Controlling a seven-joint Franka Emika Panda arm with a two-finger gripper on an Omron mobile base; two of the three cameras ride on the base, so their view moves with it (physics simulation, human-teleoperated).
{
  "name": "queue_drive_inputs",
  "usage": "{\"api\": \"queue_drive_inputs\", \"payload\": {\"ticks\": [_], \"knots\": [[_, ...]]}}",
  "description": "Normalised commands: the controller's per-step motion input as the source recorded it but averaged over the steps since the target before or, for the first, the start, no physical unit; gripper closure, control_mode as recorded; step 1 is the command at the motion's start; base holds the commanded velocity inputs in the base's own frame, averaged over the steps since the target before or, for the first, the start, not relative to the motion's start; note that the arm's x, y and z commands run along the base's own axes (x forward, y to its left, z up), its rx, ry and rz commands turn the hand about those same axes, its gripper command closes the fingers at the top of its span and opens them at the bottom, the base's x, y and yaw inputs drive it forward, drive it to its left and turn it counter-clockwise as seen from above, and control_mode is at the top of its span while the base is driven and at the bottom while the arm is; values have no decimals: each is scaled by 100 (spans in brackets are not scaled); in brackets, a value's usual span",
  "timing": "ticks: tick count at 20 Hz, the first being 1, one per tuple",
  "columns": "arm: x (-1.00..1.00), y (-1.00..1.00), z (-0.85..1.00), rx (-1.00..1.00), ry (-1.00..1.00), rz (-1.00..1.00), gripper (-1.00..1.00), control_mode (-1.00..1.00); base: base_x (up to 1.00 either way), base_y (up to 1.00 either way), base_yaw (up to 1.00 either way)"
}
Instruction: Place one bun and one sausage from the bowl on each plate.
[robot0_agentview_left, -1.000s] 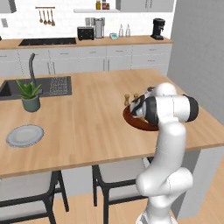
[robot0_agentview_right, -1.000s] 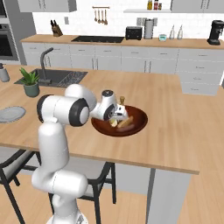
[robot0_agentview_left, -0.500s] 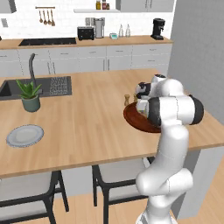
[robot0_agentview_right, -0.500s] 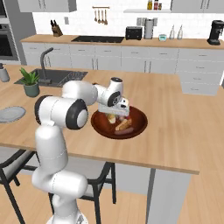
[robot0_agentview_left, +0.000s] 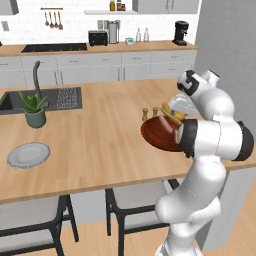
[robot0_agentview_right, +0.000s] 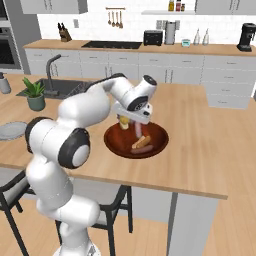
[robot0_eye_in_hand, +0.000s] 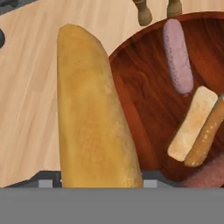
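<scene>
Gripper (robot0_agentview_right: 136, 121) closed on 1 golden-tan oblong bun (robot0_eye_in_hand: 94, 118), lifted above the left rim of the dark red-brown round bowl (robot0_eye_in_hand: 135, 87). Bowl holds 2 pinkish-red sausages (robot0_eye_in_hand: 177, 54) and 1 more bun. Grey-white plate (robot0_agentview_left: 28, 154) sits far left on the wooden counter (robot0_agentview_left: 95, 145).

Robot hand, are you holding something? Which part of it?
Yes, a bun. The fingers hold it near one end; the rest sticks out over the bowl's rim.

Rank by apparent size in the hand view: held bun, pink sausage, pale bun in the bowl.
1. Held bun, largest, but nearest the camera, so unsure.
2. Pink sausage and pale bun look alike.
</scene>
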Motion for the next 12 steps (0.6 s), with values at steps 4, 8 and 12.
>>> {"api": "queue_drive_inputs", "payload": {"ticks": [4, 8, 12], "knots": [[-81, 44, 16, -3, -1, 0, 100, -100, 0, 0, 0], [-10, 78, 24, -18, 7, 0, 100, -100, 0, 0, 0], [10, 53, 17, -13, 11, 0, 100, -100, 0, 0, 0]]}}
